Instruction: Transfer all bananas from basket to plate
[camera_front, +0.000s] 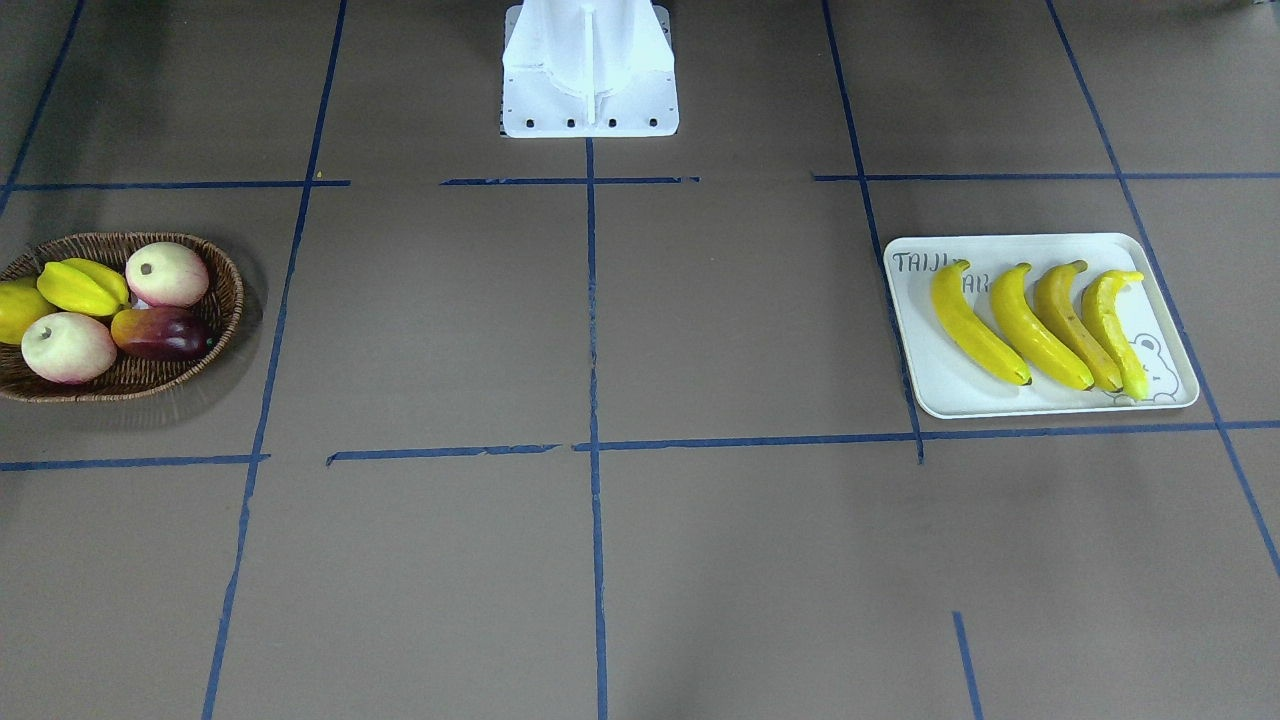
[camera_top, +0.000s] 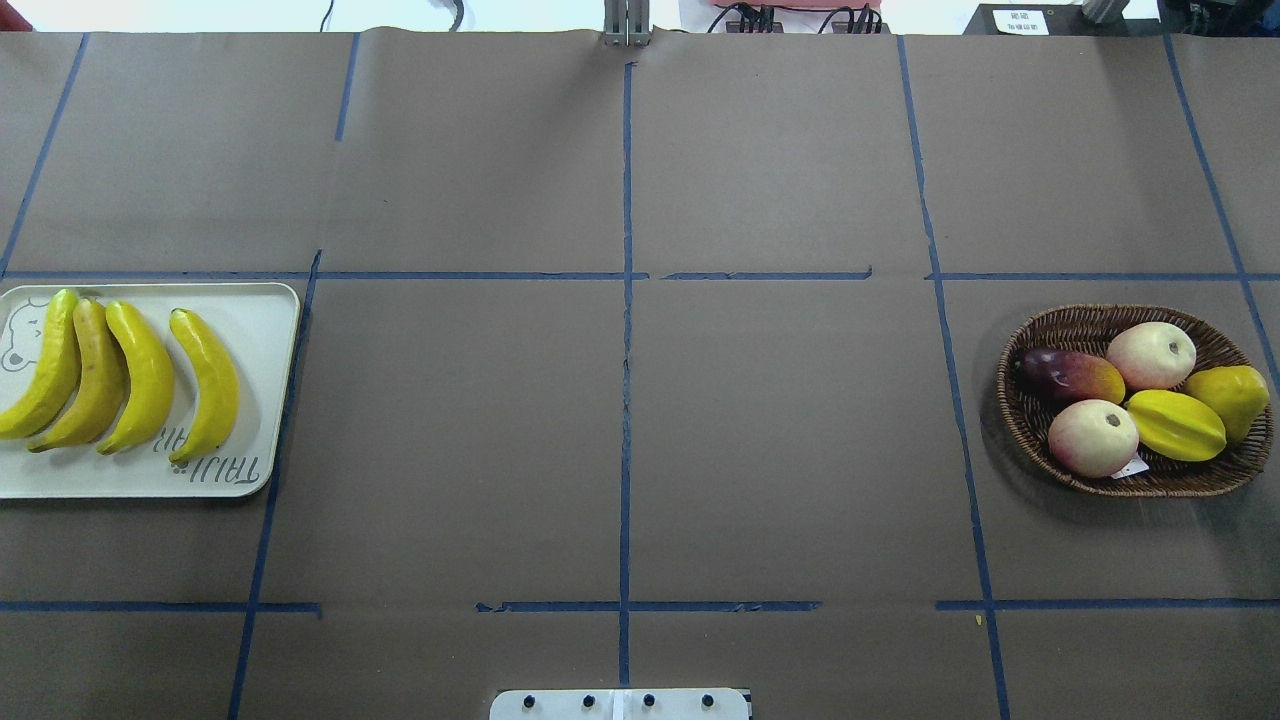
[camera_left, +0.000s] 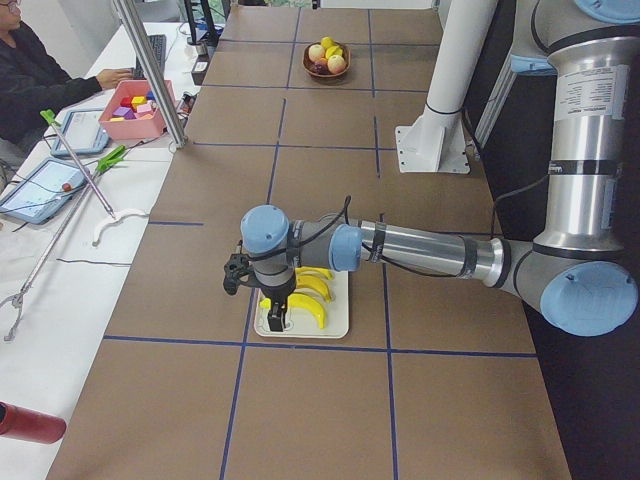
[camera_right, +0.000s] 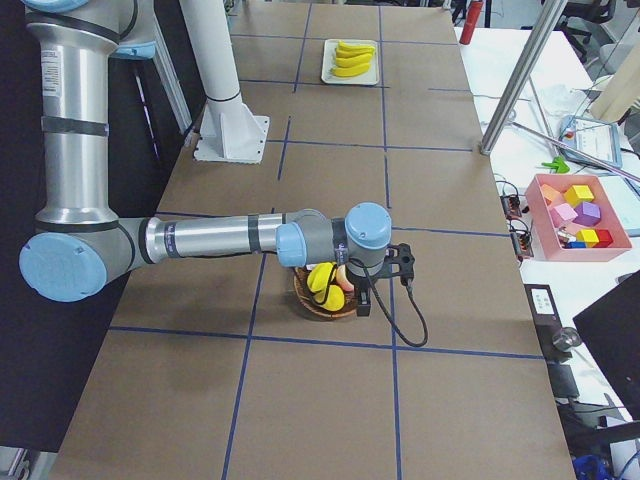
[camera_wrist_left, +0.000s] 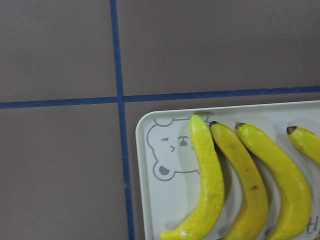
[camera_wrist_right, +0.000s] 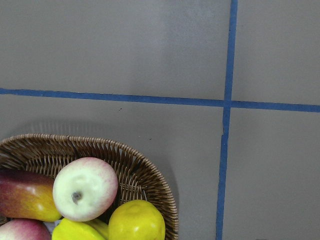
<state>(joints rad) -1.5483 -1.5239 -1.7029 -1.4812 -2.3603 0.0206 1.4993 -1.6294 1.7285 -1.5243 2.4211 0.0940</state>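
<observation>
1. The four bananas (camera_front: 1030, 330) lie side by side on the plate (camera_front: 1040, 405), all curved the same way. None is in the basket (camera_top: 1085, 320). Three lie close together on the bear's side. The fourth lies a little apart, on the side toward the middle of the bench (camera_top: 780, 450).
2. A strip of bare plate shows between the banana tips and the raised rim. The outermost banana covers part of the bear drawing (camera_wrist_left: 172, 155).
3. The plate lies flat at my left end of the bench, its inner edge just beside a blue tape line (camera_top: 285, 450).
4. My left pincer (camera_left: 277, 318) hangs over the end of the plate nearest the left side camera. It shows in that view only, so I cannot tell whether its fingers are apart or together.
5. The basket sits at my right end, well apart from the plate. It holds two peaches (camera_top: 1150, 355), a starfruit (camera_top: 1175, 425), a mango (camera_top: 1070, 375) and a yellow fruit (camera_top: 1235, 400). They stand higher than the wicker rim.
6. My right pincer (camera_right: 352, 288) hangs over the basket. It shows in the right side view only, so I cannot tell its state either.
7. Between plate and basket lies wide brown bench crossed by tape lines, with the white mount (camera_front: 590, 70) at my edge of it.
</observation>
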